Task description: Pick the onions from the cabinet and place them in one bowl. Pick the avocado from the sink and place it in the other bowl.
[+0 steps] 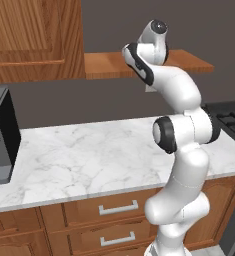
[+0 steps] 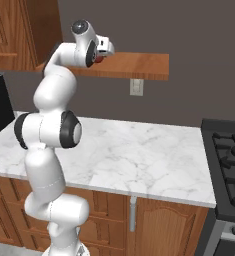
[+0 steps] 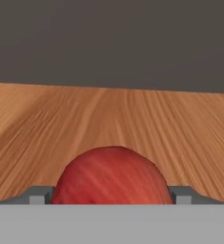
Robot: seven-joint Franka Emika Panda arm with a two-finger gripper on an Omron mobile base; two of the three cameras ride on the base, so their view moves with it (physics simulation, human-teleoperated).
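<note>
i'm looking along the gripper (image 3: 111, 196) at one red onion (image 3: 111, 176) sitting on the cabinet's wooden shelf (image 3: 111, 124), right between the finger tips (image 3: 37, 195). the jaws are flanking it on both sides; i cannot tell whether they're pinching it.

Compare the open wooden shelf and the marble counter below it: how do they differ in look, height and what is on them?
The shelf is reddish-brown wood with grain; the counter is white marble with grey veins. The shelf hangs high on the wall; the counter sits lower, over drawers. The shelf carries a red onion between the gripper tips; the counter holds a dark appliance at one end. Both are flat and level.
</note>
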